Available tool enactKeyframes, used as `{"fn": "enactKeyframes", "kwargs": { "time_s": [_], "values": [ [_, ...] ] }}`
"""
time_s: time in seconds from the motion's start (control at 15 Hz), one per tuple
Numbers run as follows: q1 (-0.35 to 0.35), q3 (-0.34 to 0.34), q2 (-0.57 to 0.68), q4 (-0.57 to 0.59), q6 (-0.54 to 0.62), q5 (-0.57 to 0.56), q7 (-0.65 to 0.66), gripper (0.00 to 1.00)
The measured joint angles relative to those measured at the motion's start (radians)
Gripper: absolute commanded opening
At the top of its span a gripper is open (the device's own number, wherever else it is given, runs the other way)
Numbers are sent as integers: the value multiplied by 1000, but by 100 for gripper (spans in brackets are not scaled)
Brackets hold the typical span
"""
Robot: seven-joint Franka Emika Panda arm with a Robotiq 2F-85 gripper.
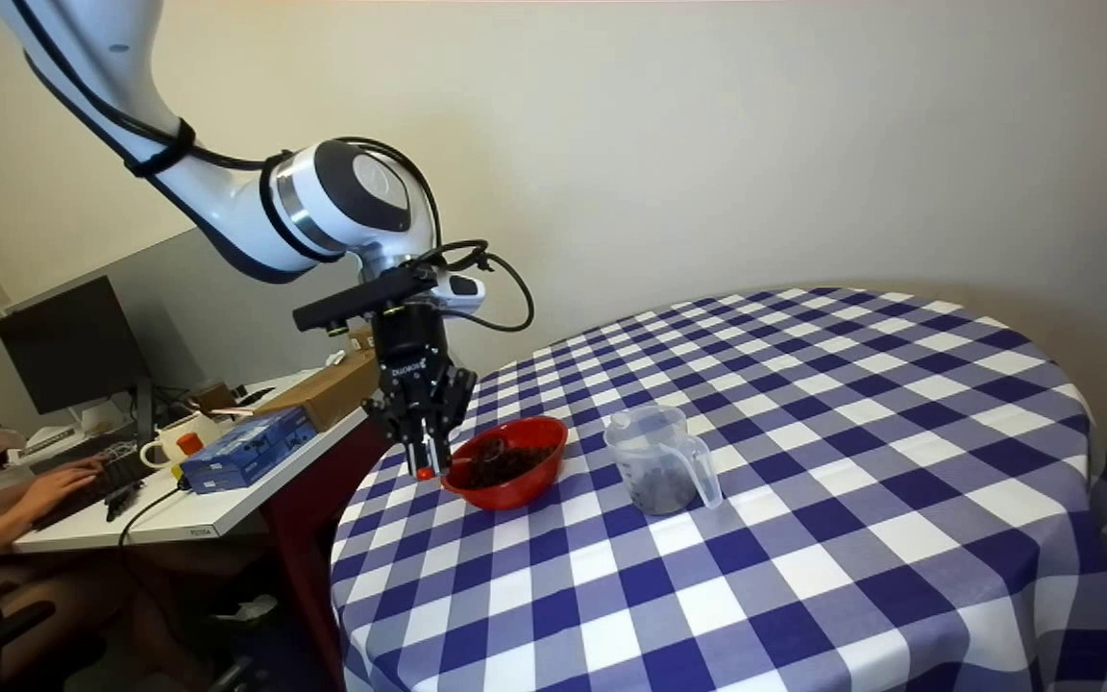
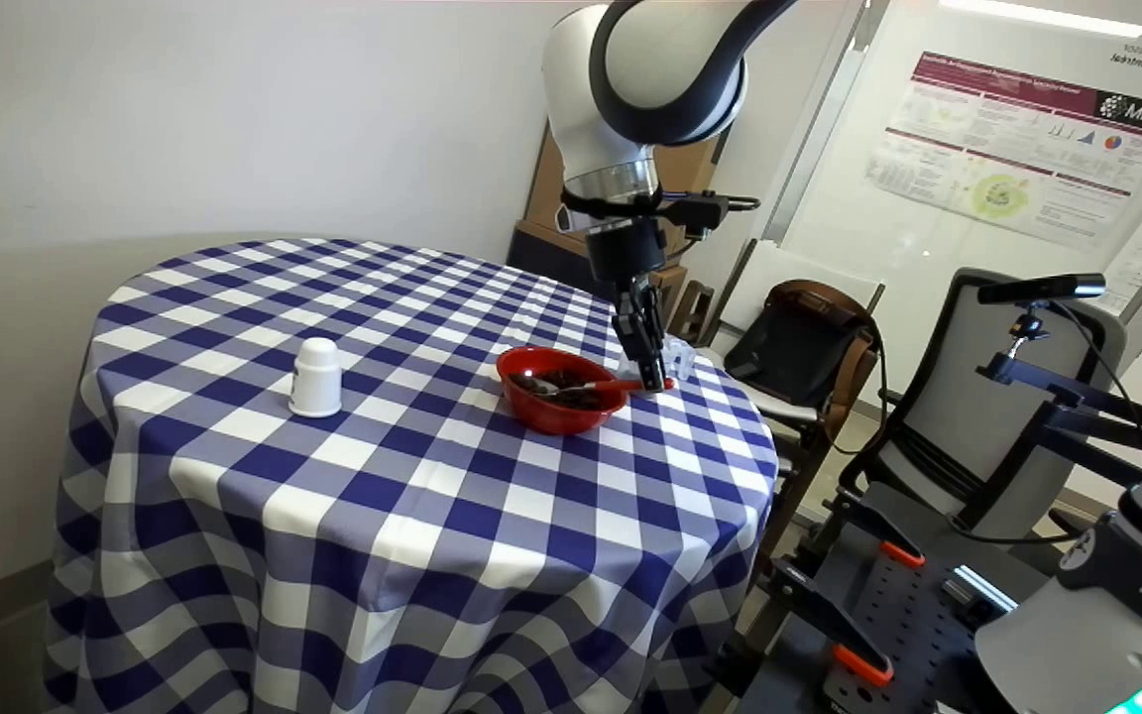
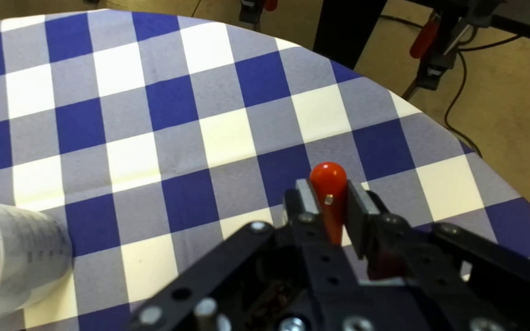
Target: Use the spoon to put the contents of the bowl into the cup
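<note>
Contents [image 1: 507, 467], part of spoon [image 2: 611, 386] in bowl [image 2: 559, 419]; cup [image 1: 648, 459] near bowl.

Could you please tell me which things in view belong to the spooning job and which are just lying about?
For the job:
spoon, held by the gripper
bowl
contents
cup

Just lying about:
white container
mug
blue box
bag
monitor

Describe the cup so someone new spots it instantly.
Start at the checked tablecloth, where a red bowl sits. In an exterior view, the cup stands just right of that bowl. Unlike the opaque bowl, it is see-through, with a side handle.
</note>
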Motion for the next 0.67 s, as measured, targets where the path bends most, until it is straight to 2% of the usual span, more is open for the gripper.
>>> {"fn": "enactKeyframes", "kwargs": {
  "time_s": [0.67],
  "values": [
    [-35,-7,-67,3,-16,51,-27,9]
  ]
}}
